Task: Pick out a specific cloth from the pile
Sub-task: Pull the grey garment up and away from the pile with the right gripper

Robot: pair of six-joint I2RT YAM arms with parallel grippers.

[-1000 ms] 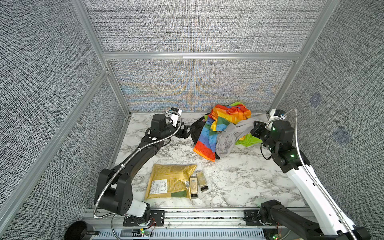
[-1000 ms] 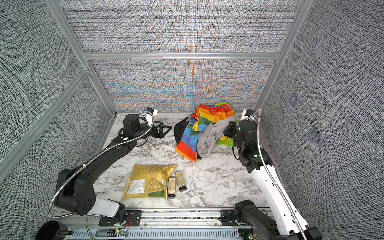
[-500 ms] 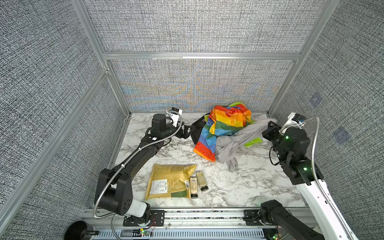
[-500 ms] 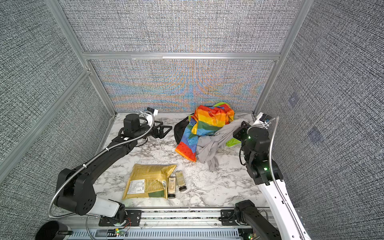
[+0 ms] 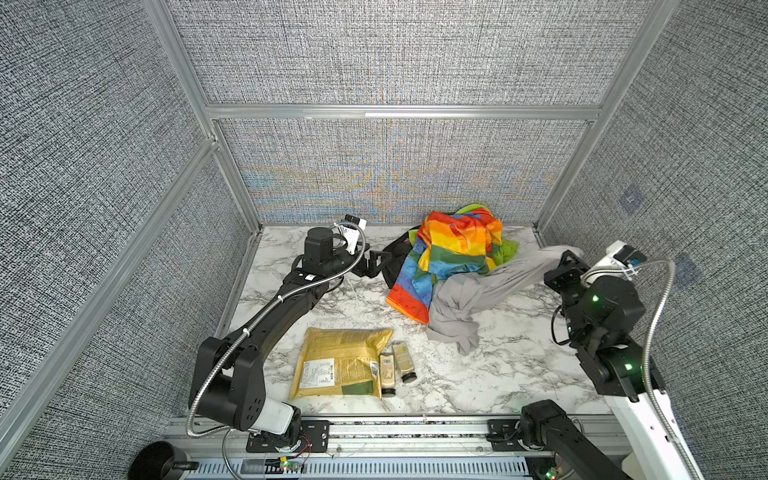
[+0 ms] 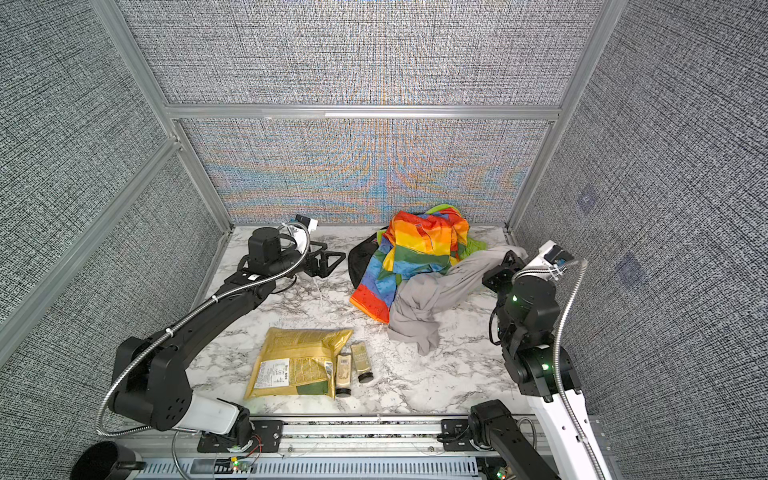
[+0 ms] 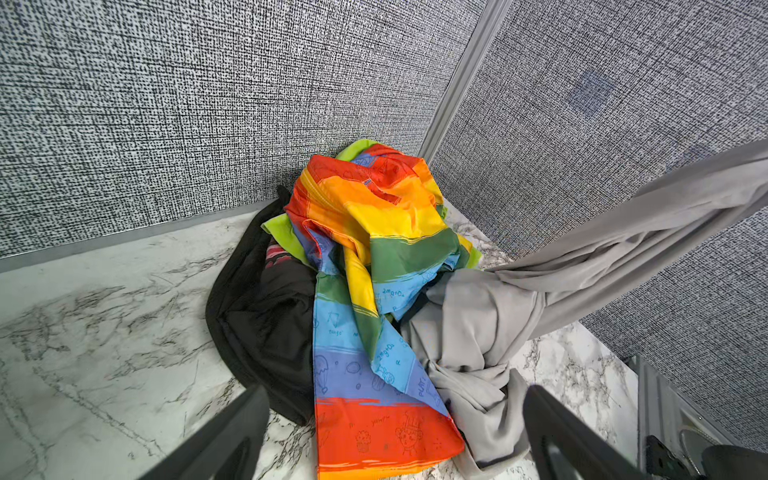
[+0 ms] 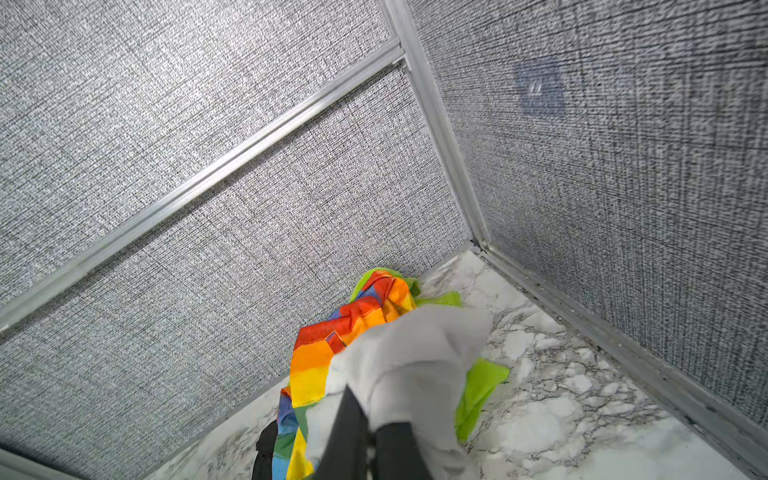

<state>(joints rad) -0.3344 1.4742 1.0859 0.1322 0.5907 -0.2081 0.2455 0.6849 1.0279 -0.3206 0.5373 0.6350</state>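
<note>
Right claw point(image 5: 568, 261) clamps an edge of the cloth point(image 5: 469, 297), near the wall point(image 5: 665, 199).

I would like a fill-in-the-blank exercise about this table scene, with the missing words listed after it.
The cloth clamped in the right gripper is plain light ____.
The left gripper is ____ and holds nothing.
Beside the yellow bag lie ____ small tubes.
Missing words: grey; open; two.

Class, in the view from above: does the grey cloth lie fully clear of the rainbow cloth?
No: held by the right gripper, the grey cloth touches the rainbow cloth along its edge.
</note>
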